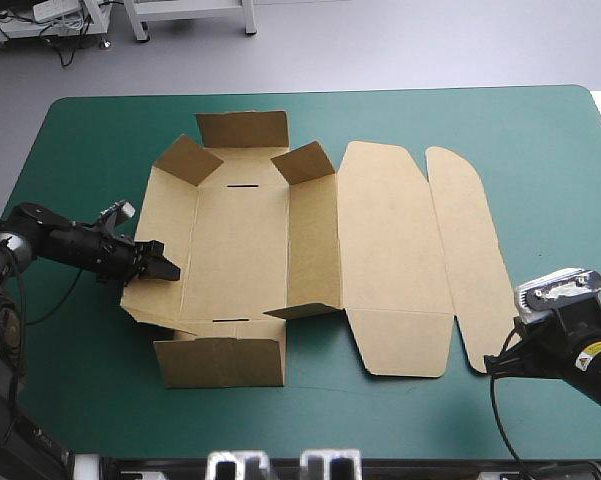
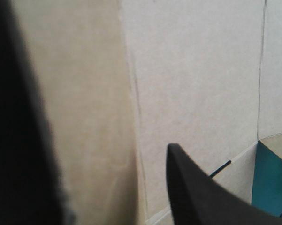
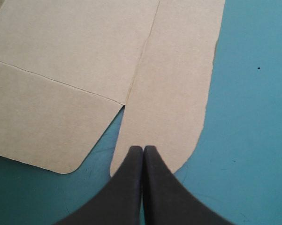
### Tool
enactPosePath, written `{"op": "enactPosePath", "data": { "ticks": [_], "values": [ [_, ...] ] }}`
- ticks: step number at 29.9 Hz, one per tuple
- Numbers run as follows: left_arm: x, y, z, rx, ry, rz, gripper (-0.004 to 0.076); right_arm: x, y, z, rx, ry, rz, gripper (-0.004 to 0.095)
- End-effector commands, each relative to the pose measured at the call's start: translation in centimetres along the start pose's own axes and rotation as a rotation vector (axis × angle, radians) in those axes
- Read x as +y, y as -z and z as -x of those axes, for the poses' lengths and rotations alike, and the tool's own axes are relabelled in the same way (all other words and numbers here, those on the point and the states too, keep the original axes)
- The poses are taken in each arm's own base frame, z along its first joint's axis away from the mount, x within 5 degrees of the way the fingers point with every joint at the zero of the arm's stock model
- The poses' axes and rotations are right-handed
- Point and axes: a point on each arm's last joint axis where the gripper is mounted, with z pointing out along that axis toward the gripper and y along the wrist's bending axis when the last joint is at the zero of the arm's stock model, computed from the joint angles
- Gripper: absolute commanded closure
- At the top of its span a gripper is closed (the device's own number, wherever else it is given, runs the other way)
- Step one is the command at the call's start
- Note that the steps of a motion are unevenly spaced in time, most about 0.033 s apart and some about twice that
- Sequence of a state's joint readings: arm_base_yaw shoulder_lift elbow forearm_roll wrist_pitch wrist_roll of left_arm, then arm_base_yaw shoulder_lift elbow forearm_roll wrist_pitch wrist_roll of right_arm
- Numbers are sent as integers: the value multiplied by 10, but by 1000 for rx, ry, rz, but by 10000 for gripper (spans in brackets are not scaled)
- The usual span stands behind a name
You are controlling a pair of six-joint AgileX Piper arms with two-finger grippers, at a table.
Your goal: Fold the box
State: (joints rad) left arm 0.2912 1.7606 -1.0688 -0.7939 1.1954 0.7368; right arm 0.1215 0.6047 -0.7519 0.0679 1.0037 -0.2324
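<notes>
1. Box [image 1: 238,240] is lying open in the middle of the teal-green desk [image 1: 480,110], its side walls partly raised and its lid [image 1: 390,240] flat.
2. Left end effector [image 1: 166,268] is straddling the left wall [image 1: 162,215], fingers apart.
3. Right end effector [image 3: 143,148], fingers pressed together, is pointing at the near end of the rounded flap [image 3: 173,93].

There is one box [image 1: 240,240] on one table [image 1: 80,390], plus two grippers: left gripper [image 1: 168,268] at nine o'clock, right gripper [image 3: 143,148] at four.
</notes>
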Motion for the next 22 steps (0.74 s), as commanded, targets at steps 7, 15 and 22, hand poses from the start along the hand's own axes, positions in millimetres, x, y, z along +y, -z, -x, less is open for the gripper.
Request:
{"op": "enactPosePath", "data": {
  "ticks": [7, 15, 22],
  "values": [
    [-15, 5, 2, 1, -60, -81, 734, 0, 7, 10, -72, -11, 2, 928],
    [-21, 7, 7, -43, -92, -143, 734, 0, 7, 10, -71, -13, 5, 928],
    [-50, 25, 18, -38, -235, -40, 734, 0, 7, 10, -71, -13, 5, 928]
  ]
}}
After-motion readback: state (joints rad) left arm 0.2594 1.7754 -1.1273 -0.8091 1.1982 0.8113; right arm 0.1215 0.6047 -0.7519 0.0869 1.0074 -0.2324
